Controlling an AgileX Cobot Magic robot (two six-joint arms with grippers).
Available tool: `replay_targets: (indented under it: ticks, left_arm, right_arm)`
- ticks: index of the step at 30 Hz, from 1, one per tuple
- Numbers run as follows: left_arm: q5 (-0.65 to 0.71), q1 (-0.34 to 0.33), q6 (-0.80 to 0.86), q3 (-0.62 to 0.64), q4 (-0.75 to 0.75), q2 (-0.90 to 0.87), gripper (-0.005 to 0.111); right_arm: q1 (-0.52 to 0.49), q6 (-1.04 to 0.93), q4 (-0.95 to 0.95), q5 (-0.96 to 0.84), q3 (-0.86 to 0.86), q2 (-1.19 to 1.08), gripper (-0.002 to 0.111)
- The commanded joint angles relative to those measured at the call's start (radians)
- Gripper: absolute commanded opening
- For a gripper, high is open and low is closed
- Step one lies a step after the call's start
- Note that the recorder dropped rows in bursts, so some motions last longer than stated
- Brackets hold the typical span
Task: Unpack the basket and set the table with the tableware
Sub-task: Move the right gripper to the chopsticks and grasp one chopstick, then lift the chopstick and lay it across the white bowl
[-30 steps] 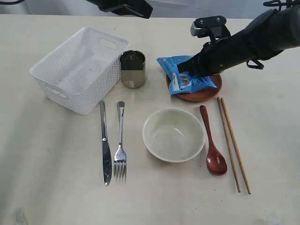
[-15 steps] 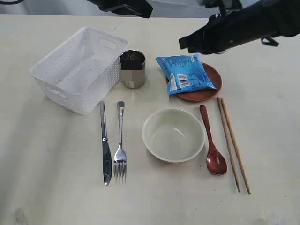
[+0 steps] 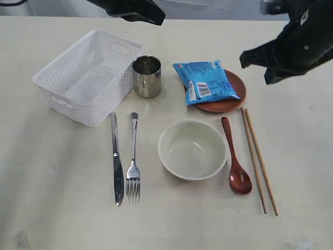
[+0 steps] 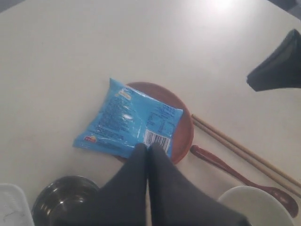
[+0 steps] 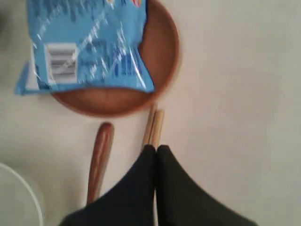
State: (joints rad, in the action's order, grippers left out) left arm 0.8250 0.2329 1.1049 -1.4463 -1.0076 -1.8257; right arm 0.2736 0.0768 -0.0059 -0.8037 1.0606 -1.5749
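Observation:
The white basket (image 3: 98, 108) stands empty at the back left of the table (image 3: 62, 208). Tableware is laid out: steel cup (image 3: 147, 77), knife (image 3: 116, 161), fork (image 3: 133, 161), cream bowl (image 3: 192, 149), dark red spoon (image 3: 237, 161), chopsticks (image 3: 258, 159), and the reddish-brown plate (image 3: 235, 99) with a blue snack packet (image 3: 207, 82) lying on it. My right gripper (image 5: 156, 148) is shut and empty, raised above the chopsticks' far ends, right of the plate. My left gripper (image 4: 148, 147) is shut and empty, high above the cup (image 4: 61, 200) and the packet (image 4: 127, 120).
The right arm (image 3: 296, 44) hangs over the table's back right, and it also shows in the left wrist view as a dark arm (image 4: 277, 66). The left arm (image 3: 130, 8) sits at the back edge behind the basket. Bare tabletop lies along the front and the far left.
My right gripper has lifted off the blue snack packet and swung right, away from the plate. The packet stays on the plate. The left arm has barely moved.

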Motion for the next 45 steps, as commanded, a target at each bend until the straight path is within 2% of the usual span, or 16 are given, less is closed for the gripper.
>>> replay_targets:
  ticks: [1,6,8,13,15,29,45]
  left_arm:
    - [0.016,-0.002,-0.020,0.002,0.006,0.011,0.000]
    - [0.039,-0.002,-0.020,0.002,0.006,0.011,0.000]
    - [0.039,-0.002,-0.020,0.002,0.006,0.011,0.000]
    - [0.039,-0.002,-0.020,0.002,0.006,0.011,0.000]
    - [0.039,-0.002,-0.020,0.002,0.006,0.011,0.000]
    - [0.039,-0.002,-0.020,0.002,0.006,0.011,0.000]
    - [0.039,-0.002,-0.014,0.002,0.006,0.011,0.000]
  right_arm:
    - [-0.001,0.032,-0.008,-0.014,-0.110,0.006,0.000]
    - [-0.001,0.029,-0.006,0.121,-0.259,0.006,0.000]
    - [-0.001,0.008,0.006,0.148,-0.296,0.006,0.003]
    - [-0.001,0.003,0.026,0.152,-0.305,0.004,0.032]
    - [-0.001,0.003,0.032,0.152,-0.305,0.002,0.038]
    - [-0.001,0.003,0.043,0.203,-0.305,-0.134,0.038]
    - [-0.001,0.026,0.047,0.222,-0.305,-0.161,0.038]
